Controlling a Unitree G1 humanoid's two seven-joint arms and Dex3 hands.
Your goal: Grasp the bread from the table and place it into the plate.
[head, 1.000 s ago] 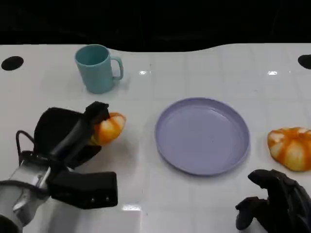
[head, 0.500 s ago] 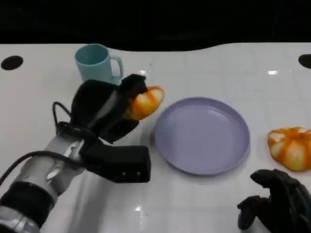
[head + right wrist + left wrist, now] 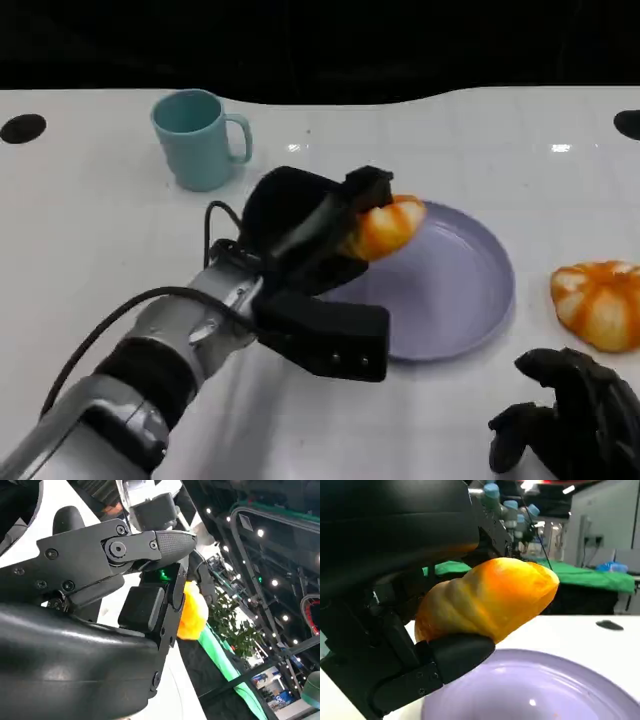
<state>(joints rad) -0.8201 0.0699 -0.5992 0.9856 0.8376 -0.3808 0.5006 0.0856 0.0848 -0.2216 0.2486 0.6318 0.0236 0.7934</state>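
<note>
Above the near-left rim of the plate point(image 3: 470, 300), left hand point(image 3: 300, 235) reaching diagonally in, gripping the bread point(image 3: 388, 226) clear of the dish; right hand point(image 3: 575, 420) curled, holding nothing, low beside the table edge.

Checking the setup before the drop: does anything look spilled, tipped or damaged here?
Nothing stands out. The teal mug stands upright, the lavender plate lies flat, a second orange bread roll sits beside it, and the left hand holds the orange bread roll over the plate.
</note>
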